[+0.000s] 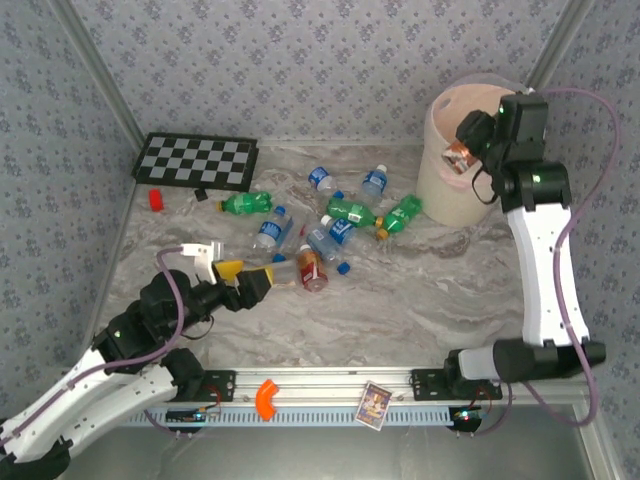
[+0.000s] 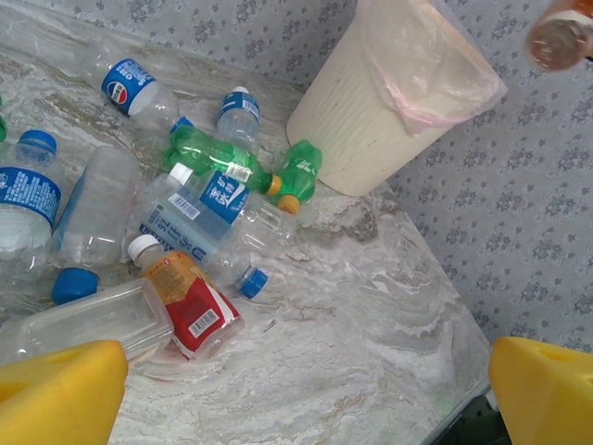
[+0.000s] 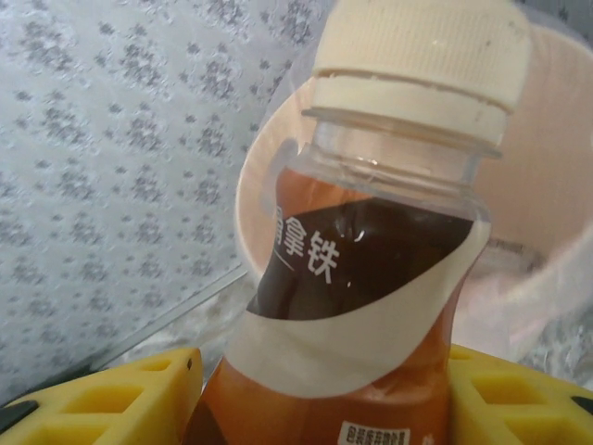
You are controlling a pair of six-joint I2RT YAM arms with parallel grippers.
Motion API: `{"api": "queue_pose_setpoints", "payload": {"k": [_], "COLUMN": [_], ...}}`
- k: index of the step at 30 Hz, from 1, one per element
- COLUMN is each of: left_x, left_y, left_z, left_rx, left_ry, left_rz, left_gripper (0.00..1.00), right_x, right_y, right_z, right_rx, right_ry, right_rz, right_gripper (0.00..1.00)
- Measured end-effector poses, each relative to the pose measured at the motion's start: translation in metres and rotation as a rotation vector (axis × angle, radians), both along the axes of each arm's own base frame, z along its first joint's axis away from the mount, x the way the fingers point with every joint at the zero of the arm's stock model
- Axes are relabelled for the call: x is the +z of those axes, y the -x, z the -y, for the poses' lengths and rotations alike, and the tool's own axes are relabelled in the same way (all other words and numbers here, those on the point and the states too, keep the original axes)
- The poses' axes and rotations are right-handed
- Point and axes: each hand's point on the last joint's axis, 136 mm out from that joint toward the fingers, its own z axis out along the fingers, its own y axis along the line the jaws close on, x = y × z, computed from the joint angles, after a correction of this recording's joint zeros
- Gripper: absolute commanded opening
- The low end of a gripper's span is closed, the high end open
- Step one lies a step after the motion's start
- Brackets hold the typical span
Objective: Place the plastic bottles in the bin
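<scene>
– Bottles, where are they now, pls?

– One, the clear plastic bottle with brown label and cream cap (image 3: 371, 278), is in the right gripper (image 3: 324, 399). Yellow fingers (image 3: 102, 399) press it from both sides, so the claw is closed on it, approx. half wide. It hangs up by the large round pale cream bin (image 1: 440, 195). In the wrist view the bin mouth is behind the cap. From overhead I cannot tell if the bottle is over the opening or just outside.

– And the rest?

– They lie on the grey marble-look table (image 1: 420, 300), left of the bin, in a loose group: green plastic bottles (image 1: 352, 212), clear bottles w/ blue labels (image 1: 268, 230) and one red-labelled bottle (image 1: 312, 268). One of the green ones lies just beside the bin foot.

– Left gripper?

– Left gripper (image 1: 243, 274) is well above the table, facing the red-labelled bottle. Jaws are at full width, nothing betw. them. A clear label-less bottle (image 2: 93, 324) lies lower down, beyond one finger.

– Other things?

– Small red block (image 1: 156, 199) sits next to the black-white chequered board (image 1: 196, 161) at the far left, well apart from the bottles.
</scene>
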Motion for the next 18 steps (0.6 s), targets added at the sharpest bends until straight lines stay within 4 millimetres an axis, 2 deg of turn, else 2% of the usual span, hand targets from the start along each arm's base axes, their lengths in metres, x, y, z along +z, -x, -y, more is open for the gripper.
{"api": "queue_pose_setpoints", "payload": {"k": [5, 9, 12, 18], "left_x": [0.002, 0.004, 0.003, 0.0], "left_y": [0.005, 0.007, 0.006, 0.007], "left_z": [-0.007, -0.012, -0.014, -0.015], "left_rx": [0.005, 0.013, 0.02, 0.023], "left_ry": [0.005, 0.009, 0.006, -0.008], "left_rz": [0.007, 0.014, 0.013, 0.004], "left_gripper": [1.0, 1.0, 1.0, 1.0], "right_x": [-0.003, -0.004, 0.003, 0.006], "right_y": [-0.046, -0.072, -0.088, -0.106], "right_z": [0.022, 0.044, 0.054, 0.056], "right_rx": [-0.05, -0.098, -0.122, -0.13], "right_ry": [0.059, 0.099, 0.138, 0.17], "right_rz": [-0.024, -0.034, -0.027, -0.036], "right_gripper": [0.56, 0.56, 0.56, 0.59]}}
